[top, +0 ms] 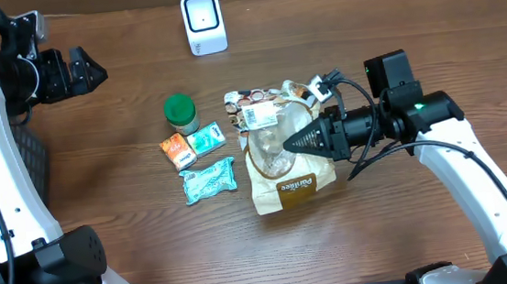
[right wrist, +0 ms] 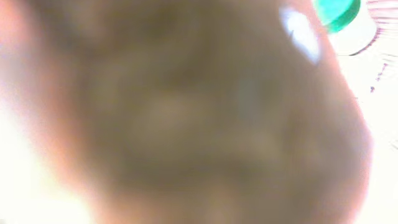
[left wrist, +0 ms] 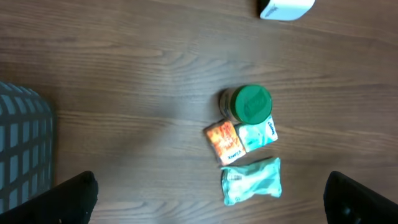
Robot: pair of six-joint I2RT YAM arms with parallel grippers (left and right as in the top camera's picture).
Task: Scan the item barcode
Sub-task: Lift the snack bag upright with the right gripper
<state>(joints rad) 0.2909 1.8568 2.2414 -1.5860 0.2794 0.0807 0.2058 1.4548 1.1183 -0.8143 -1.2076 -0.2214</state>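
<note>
Right gripper, seen overhead, is closed to a point with its tip on the tan paper bag with clear window, centre-right; whether film is pinched cannot be told. White box scanner stands well apart at the far edge. Left gripper is held far left. Left wrist view: fingers spread wide, nothing held, green-lidded jar below. Right wrist view: brown blur, unreadable. Step judged: bag picked up. Next, the barcode needs to be turned to the scanner.

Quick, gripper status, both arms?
Left gripper: open, empty.
Right gripper: shut, tip at the brown bag; whether it grips it cannot be told.
</note>
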